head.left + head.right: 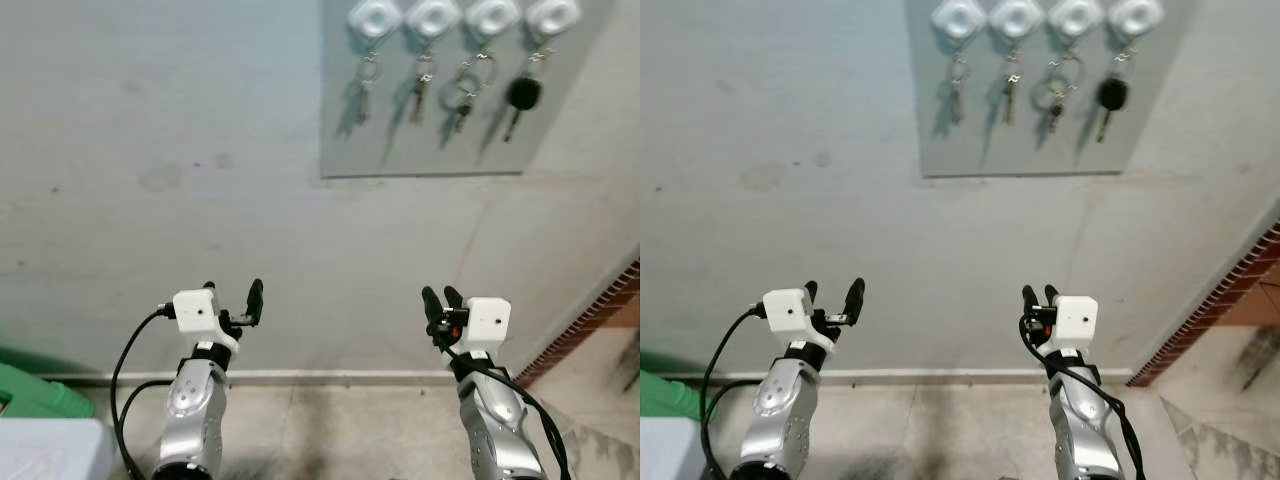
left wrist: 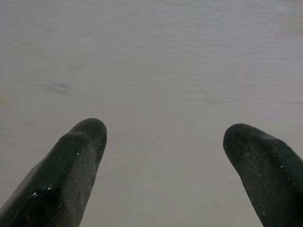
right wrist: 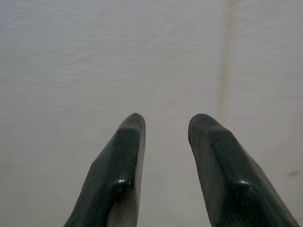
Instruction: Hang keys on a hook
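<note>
A grey board (image 1: 440, 150) is hanging on the concrete wall (image 1: 160, 150), carrying four white hooks (image 1: 376, 17), each already bearing keys: a small key (image 1: 363, 95), a brass-coloured key (image 1: 421, 92), a ring with keys (image 1: 464, 92), and a black-headed car key (image 1: 520, 100). The left gripper (image 1: 232, 298) is hovering low before the wall, well below the board, its fingers (image 2: 71, 165) spread wide and holding nothing. The right gripper (image 1: 441, 300) is hovering likewise, its fingers (image 3: 123, 161) parted by a narrow gap and gripping nothing. Judgement: every hook appears occupied, so the hanging looks complete or nearly so. Should a further set need hanging, the working arm ought to be raising steeply toward the board, holding the ring so its loop faces the hook, and releasing only once the ring is seated and the neighbouring keys are not being knocked.
</note>
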Motion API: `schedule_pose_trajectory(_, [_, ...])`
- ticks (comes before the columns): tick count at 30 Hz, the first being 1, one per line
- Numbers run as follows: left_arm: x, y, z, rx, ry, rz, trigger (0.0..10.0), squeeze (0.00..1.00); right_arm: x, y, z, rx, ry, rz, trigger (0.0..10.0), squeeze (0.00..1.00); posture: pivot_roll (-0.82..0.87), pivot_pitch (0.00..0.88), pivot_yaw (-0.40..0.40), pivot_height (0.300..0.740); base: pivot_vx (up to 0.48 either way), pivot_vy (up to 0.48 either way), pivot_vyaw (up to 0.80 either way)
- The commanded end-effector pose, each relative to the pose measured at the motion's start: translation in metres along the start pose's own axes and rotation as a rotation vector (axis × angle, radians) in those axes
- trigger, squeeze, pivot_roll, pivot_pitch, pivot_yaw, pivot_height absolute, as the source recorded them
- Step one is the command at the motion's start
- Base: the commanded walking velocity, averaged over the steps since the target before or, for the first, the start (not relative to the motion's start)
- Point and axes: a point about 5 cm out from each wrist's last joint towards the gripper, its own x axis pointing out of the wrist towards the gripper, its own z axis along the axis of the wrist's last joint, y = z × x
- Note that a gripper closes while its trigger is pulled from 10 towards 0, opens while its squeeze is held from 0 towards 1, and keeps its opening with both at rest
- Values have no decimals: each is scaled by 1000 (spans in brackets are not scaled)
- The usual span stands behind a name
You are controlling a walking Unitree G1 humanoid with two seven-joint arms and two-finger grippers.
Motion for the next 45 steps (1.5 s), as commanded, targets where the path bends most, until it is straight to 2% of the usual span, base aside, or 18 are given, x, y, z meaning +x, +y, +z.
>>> schedule_pose_trajectory(1, [-2, 9, -1, 12, 5, 19, 10000, 0, 2, 5, 2, 8, -13, 9, 10000, 0, -10, 72, 19, 740, 0, -368, 0])
schedule_pose_trajectory(14, [0, 7, -1, 7, 4, 16, 10000, 0, 3, 5, 0, 7, 11, 9, 10000, 0, -11, 53, 12, 740, 0, -368, -31])
schedule_pose_trajectory(45, [2, 4, -3, 6, 7, 1, 10000, 0, 3, 7, -2, 9, 26, 25, 10000, 0, -18, 31, 10, 740, 0, -349, -752])
